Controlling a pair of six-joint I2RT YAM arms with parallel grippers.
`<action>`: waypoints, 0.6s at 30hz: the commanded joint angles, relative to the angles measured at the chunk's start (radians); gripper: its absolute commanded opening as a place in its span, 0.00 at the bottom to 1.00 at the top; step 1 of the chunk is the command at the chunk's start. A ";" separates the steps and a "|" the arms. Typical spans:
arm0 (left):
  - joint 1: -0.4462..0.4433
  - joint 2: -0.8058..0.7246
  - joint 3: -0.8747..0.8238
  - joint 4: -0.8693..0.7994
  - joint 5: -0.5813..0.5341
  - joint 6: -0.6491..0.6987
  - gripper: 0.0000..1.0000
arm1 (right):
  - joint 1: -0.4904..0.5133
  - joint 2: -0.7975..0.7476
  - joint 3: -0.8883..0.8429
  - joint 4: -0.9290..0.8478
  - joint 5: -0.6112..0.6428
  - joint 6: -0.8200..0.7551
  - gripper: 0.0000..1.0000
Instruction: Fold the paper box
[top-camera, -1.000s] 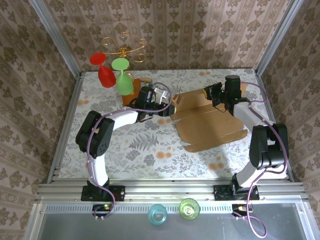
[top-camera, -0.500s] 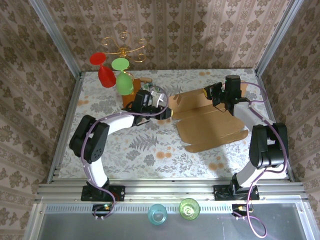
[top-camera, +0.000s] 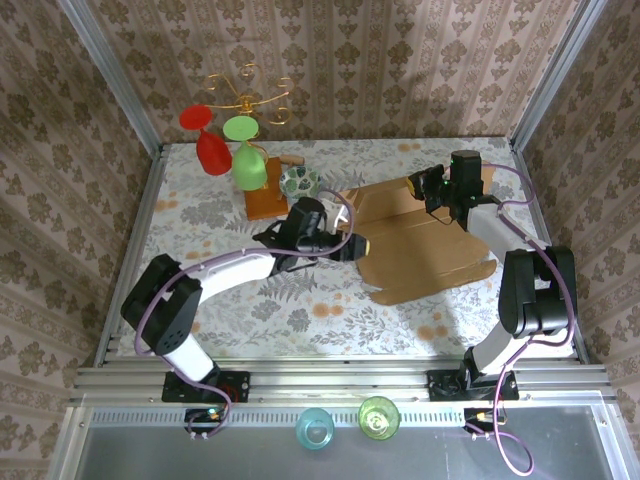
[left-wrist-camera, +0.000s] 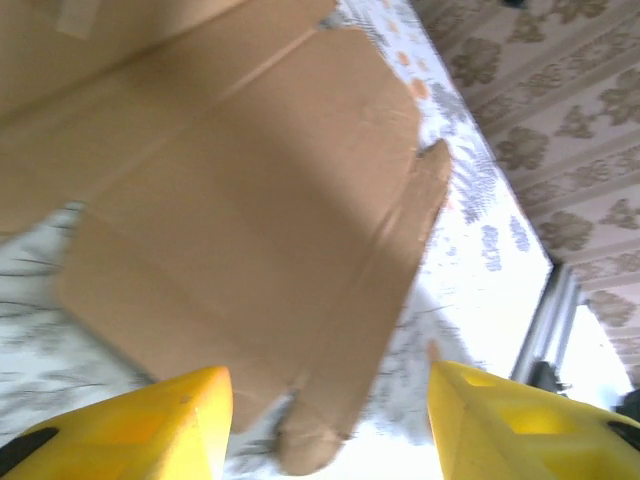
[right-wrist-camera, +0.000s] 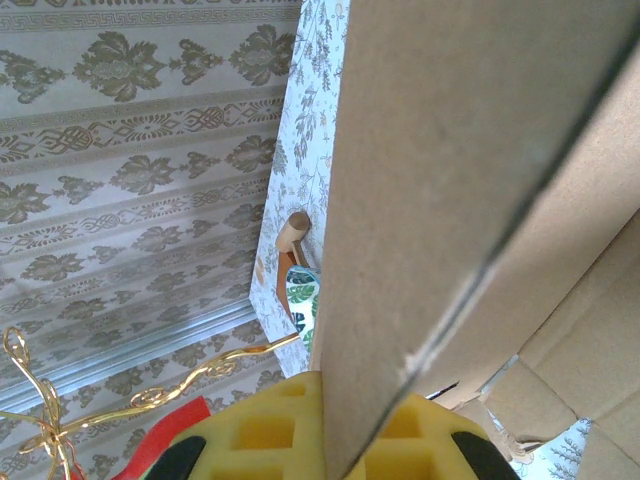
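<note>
The paper box (top-camera: 425, 250) lies as a flat tan cardboard sheet with flaps on the right half of the table. My left gripper (top-camera: 356, 247) hovers at its left edge, open; in the left wrist view the yellow fingers (left-wrist-camera: 135, 420) stand wide apart around nothing, with the box's panels and a rounded tab (left-wrist-camera: 250, 230) just beyond them. At the box's far edge my right gripper (top-camera: 427, 190) is shut on a raised back flap. In the right wrist view that flap (right-wrist-camera: 440, 180) rises edge-on out of the closed yellow pads (right-wrist-camera: 260, 425).
A reddish wooden board (top-camera: 268, 202) and a leaf-patterned bowl (top-camera: 299, 180) sit left of the box. A green glass (top-camera: 248, 160) and a red glass (top-camera: 208, 145) hang from a gold rack (top-camera: 245, 92) at the back left. Two cups (top-camera: 315, 428) stand below the table's front rail.
My left arm has swung from beside the wooden board toward the near right, to the box's left edge, and its jaws have spread wider. The right arm and flap have not moved.
</note>
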 joint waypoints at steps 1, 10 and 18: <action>-0.021 -0.011 0.009 0.060 -0.103 -0.182 0.56 | -0.005 0.012 0.009 -0.104 0.032 0.002 0.00; 0.023 0.231 0.159 -0.052 -0.214 -0.261 0.55 | -0.005 0.006 0.019 -0.127 0.037 0.006 0.00; 0.023 0.321 0.281 -0.242 -0.399 -0.190 0.55 | -0.005 0.016 0.021 -0.129 0.038 0.019 0.00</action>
